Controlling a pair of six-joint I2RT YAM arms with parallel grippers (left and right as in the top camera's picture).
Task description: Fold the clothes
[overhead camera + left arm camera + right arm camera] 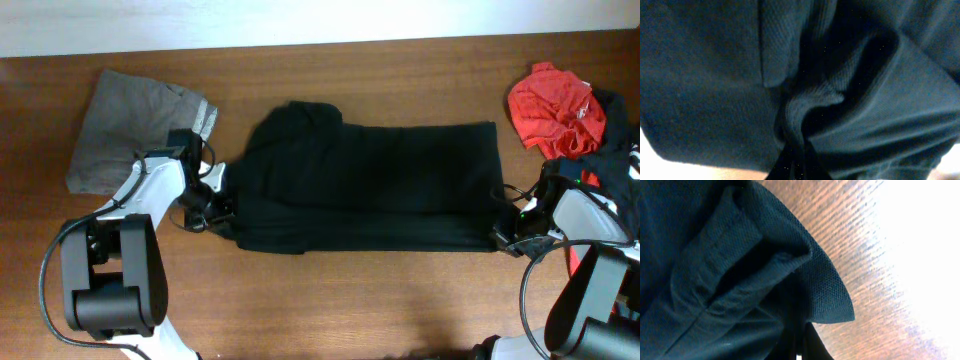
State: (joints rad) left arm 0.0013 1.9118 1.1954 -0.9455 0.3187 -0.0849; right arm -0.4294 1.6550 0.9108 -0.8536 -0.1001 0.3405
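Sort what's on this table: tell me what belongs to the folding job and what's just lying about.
In the job: black garment, stretched out mid-table; left gripper and right gripper, each shut on one end of it.
Lying about: grey folded garment, far left; red shirt, far right.

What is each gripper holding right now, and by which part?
Both hold the black T-shirt: the left gripper pinches a bunched fold at its left end, the right gripper pinches its right corner nearest the robot.
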